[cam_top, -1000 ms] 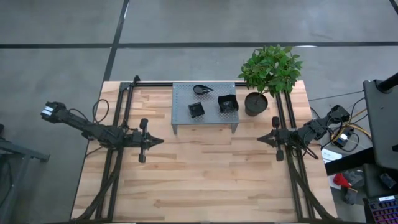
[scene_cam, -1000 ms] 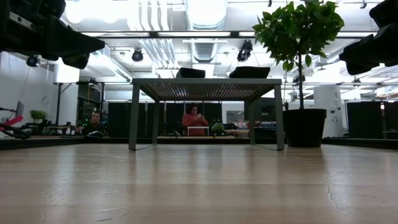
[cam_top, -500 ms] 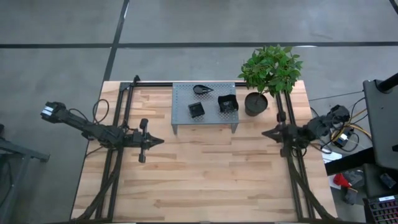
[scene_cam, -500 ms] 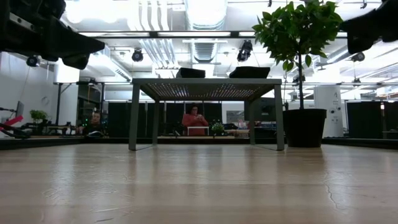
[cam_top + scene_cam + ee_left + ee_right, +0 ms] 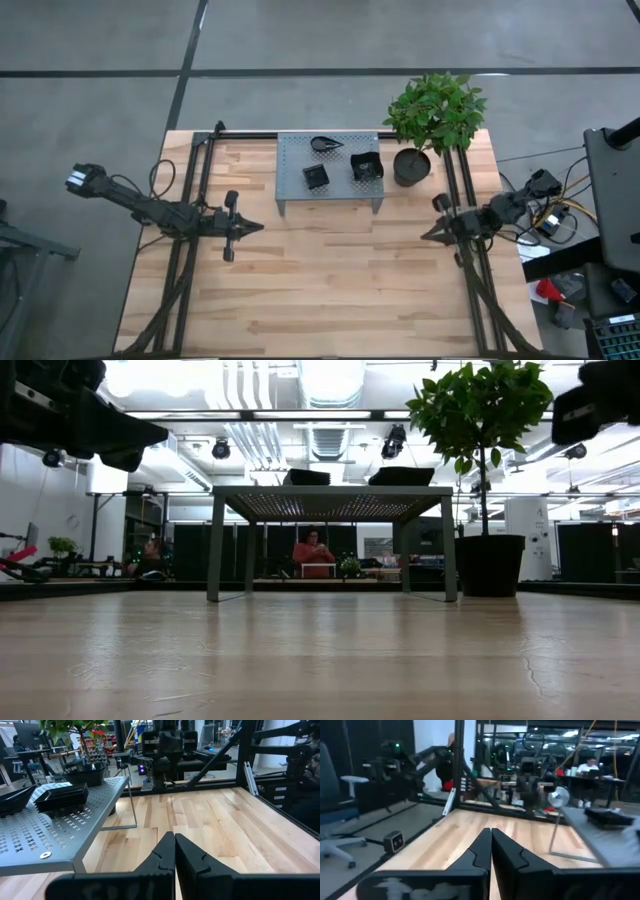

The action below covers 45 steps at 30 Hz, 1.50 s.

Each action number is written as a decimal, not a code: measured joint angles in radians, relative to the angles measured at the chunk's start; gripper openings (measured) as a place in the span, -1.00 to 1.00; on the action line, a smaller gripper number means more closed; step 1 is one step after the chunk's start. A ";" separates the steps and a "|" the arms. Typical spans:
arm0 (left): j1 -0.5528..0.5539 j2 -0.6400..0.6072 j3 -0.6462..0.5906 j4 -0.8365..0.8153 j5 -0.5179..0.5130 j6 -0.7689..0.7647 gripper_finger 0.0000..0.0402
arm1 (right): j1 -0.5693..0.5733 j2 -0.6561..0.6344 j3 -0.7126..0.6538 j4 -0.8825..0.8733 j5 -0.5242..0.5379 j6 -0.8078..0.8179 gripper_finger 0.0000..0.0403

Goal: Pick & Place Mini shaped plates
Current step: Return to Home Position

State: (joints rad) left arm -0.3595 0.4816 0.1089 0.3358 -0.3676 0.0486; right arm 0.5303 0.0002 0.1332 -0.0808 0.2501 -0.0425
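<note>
Three small piles of black mini plates rest on top of the grey perforated stand (image 5: 328, 188) at the table's far middle: teardrop ones (image 5: 325, 144), small squares (image 5: 316, 176) and larger wavy-edged squares (image 5: 366, 166). The squares also show in the left wrist view (image 5: 62, 797). My left gripper (image 5: 252, 227) is shut and empty over the table, left of and nearer than the stand. My right gripper (image 5: 427, 236) is shut and empty, right of and nearer than the stand. Its shut fingers show in the right wrist view (image 5: 490, 837).
A potted green plant stands in a black round pot (image 5: 411, 166) close by the stand's right end. Black frame rails (image 5: 190, 200) run along the table's left and right sides. Bare wood (image 5: 330, 280) lies nearer than the stand. A person (image 5: 314, 550) sits in the room beyond.
My right gripper has drawn back a little toward the table's right edge, risen, and swung toward the near edge, turning about its wrist. It has stayed shut. The plates and my left gripper have kept still.
</note>
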 joint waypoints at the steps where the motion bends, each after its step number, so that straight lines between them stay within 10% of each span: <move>1: 0.000 0.000 0.000 0.000 0.000 0.000 -0.99 | 0.000 0.002 -0.021 0.048 -0.007 0.001 -0.96; 21: 0.000 0.000 0.000 -0.017 0.000 0.000 -0.99 | -0.190 0.000 -0.124 0.207 0.068 -0.117 -0.96; 29: 0.000 0.000 0.000 -0.017 0.000 0.000 -0.99 | -0.403 0.000 -0.124 0.171 -0.373 -0.039 -0.96; 45: 0.000 0.000 0.000 -0.016 0.000 0.000 -0.99 | -0.435 0.003 -0.124 0.107 -0.362 -0.017 -0.96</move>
State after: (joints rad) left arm -0.3595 0.4820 0.1089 0.3199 -0.3676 0.0486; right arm 0.0952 0.0029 0.0090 0.0257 -0.1120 -0.0593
